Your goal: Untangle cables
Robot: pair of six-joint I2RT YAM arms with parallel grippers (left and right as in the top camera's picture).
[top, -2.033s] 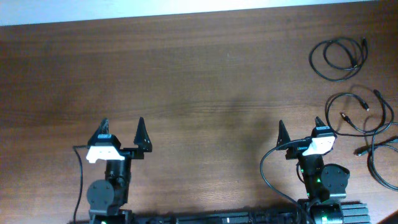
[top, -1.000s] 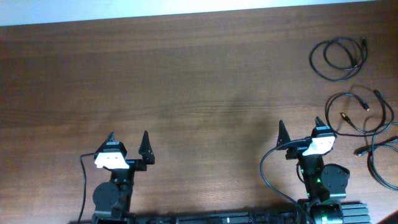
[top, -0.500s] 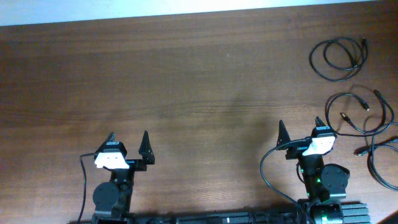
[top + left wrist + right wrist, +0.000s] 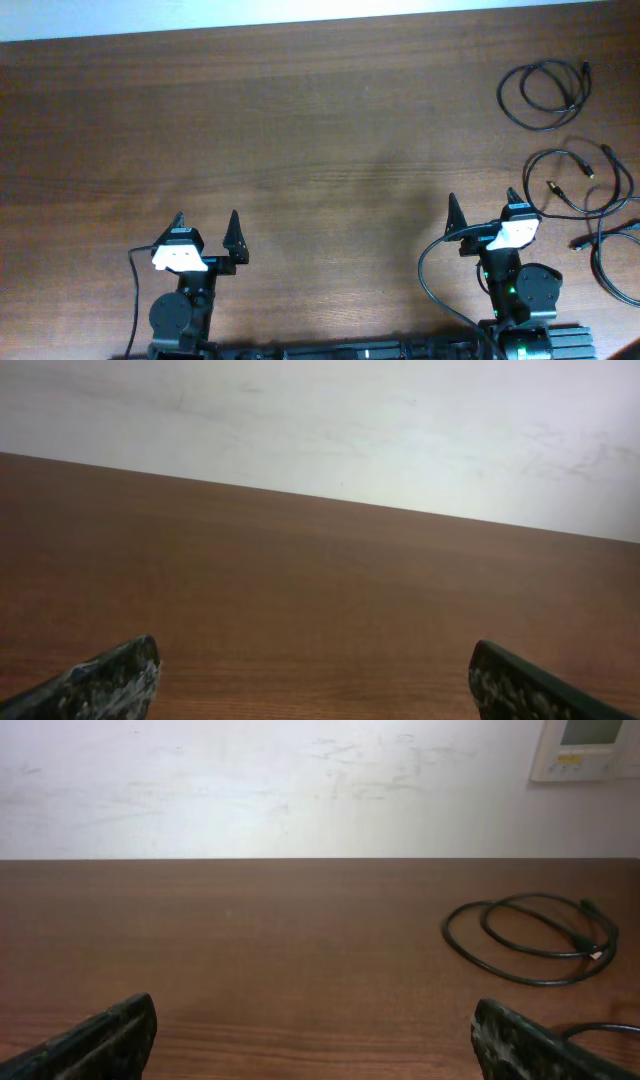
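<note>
Three black cables, the nearer two crossing, lie as loose loops at the table's right side: one at the far right [image 4: 545, 95], one below it [image 4: 582, 180], one at the right edge [image 4: 612, 262]. The far loop [image 4: 530, 942] also shows in the right wrist view, and a bit of another cable [image 4: 600, 1031] at its lower right. My right gripper [image 4: 482, 198] [image 4: 314, 1002] stands open and empty, left of the cables and touching none. My left gripper [image 4: 205, 216] [image 4: 314, 643] is open and empty over bare wood at the near left.
The brown wooden table [image 4: 320, 120] ends at a pale wall at the back. A white wall panel [image 4: 585, 748] hangs at the upper right. A thick black wire [image 4: 428, 280] curls beside the right arm's base.
The left gripper drew back toward the near edge and slightly right, then stayed still. The right arm and the cables have not moved.
</note>
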